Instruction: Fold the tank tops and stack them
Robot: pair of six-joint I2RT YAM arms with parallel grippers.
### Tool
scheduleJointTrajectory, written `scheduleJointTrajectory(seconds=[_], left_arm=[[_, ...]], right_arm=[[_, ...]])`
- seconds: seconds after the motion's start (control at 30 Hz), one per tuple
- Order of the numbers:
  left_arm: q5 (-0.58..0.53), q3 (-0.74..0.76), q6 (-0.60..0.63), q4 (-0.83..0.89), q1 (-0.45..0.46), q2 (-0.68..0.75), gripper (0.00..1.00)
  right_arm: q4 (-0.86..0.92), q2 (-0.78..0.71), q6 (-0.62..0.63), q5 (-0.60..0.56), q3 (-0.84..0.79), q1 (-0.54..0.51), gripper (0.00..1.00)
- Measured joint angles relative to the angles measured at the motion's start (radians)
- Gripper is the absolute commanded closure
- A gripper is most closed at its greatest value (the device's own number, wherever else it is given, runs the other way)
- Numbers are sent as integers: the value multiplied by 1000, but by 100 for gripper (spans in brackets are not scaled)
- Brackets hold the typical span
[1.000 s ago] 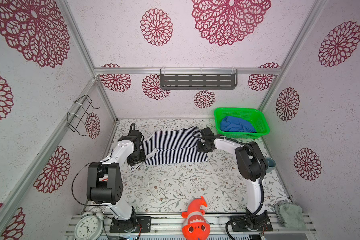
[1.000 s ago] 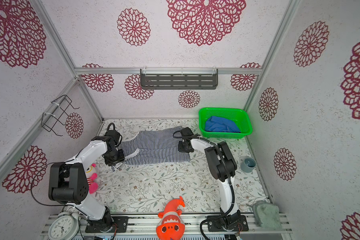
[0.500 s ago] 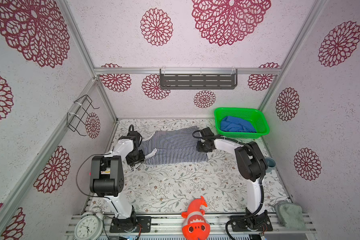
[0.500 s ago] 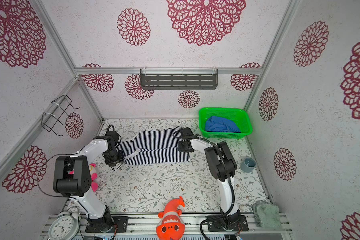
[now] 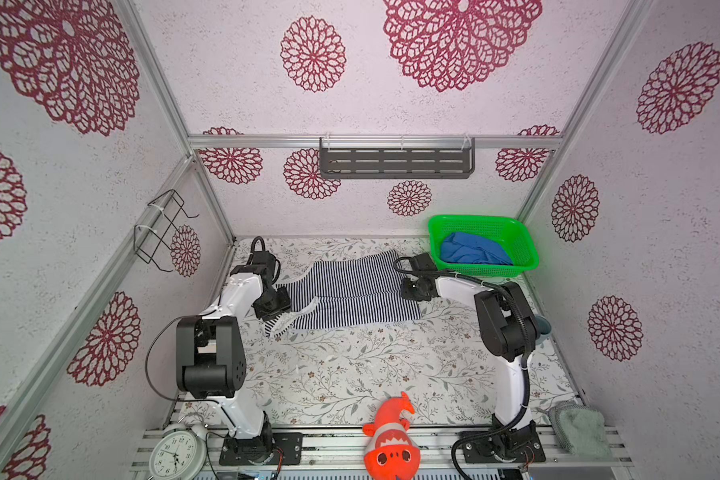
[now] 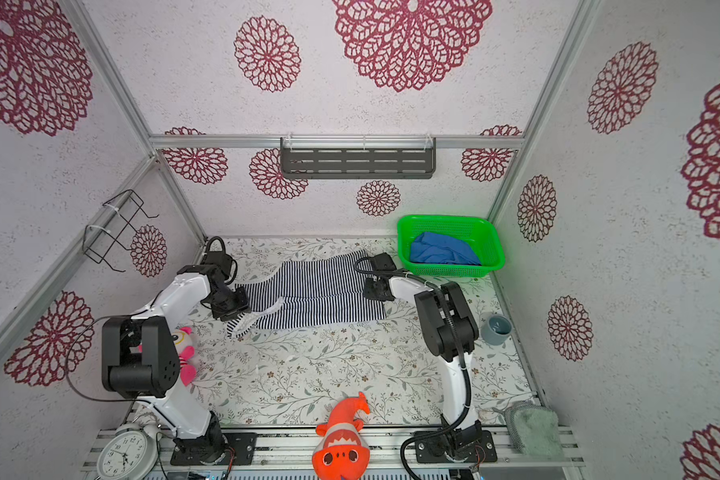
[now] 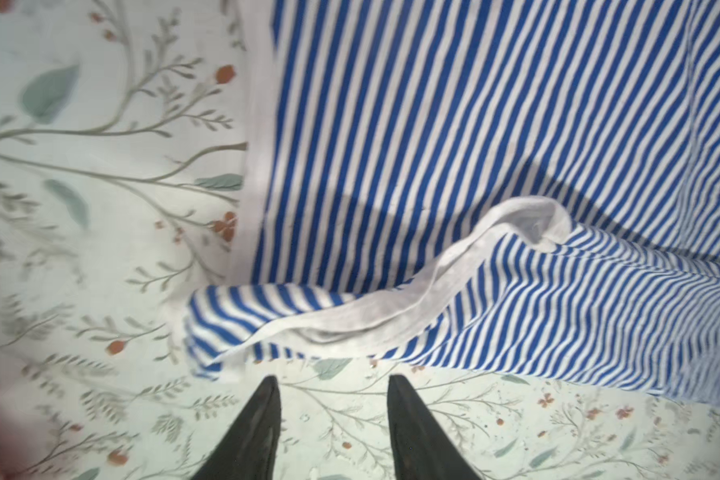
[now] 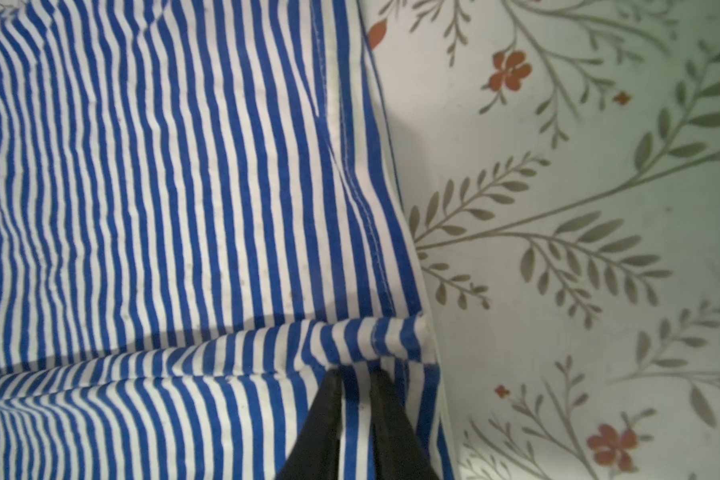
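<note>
right pincer (image 8: 355,372) clenched on the hem corner of the striped top (image 5: 350,291); left pincer (image 7: 331,377) gapes empty, the strap (image 7: 350,328) just ahead of its tips. ease forward, pinch both layers (not the tablecloth (image 7: 100,208)), lift in step. blue top (image 5: 470,251) lies in the basket (image 5: 487,270) near the right pincer.

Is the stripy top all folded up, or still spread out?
Partly folded. The striped tank top lies on the table with its near side doubled over onto the rest. It is long, not yet a small bundle.
</note>
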State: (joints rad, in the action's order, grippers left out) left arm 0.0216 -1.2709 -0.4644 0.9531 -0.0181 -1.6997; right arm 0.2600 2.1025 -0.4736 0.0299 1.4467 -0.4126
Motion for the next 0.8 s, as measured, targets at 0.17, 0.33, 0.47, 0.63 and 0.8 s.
scheduleJointTrajectory(seconds=[0.17,0.33,0.47,0.63,0.8], left_arm=[[-67,99,-20,47,-7,88,62],[-72,159,-40,45,-7,70,59],[-74,171,-49,24,-7,37,53],[-88,171,-48,-18,-8,-11,59],[-92,152,-45,-50,-9,-60,72]], right_arm=[[0,0,0,0,0,1,82],[2,1,1,1,2,1,82],[2,1,1,0,2,1,82],[2,1,1,1,2,1,82],[-1,1,0,1,0,1,82]])
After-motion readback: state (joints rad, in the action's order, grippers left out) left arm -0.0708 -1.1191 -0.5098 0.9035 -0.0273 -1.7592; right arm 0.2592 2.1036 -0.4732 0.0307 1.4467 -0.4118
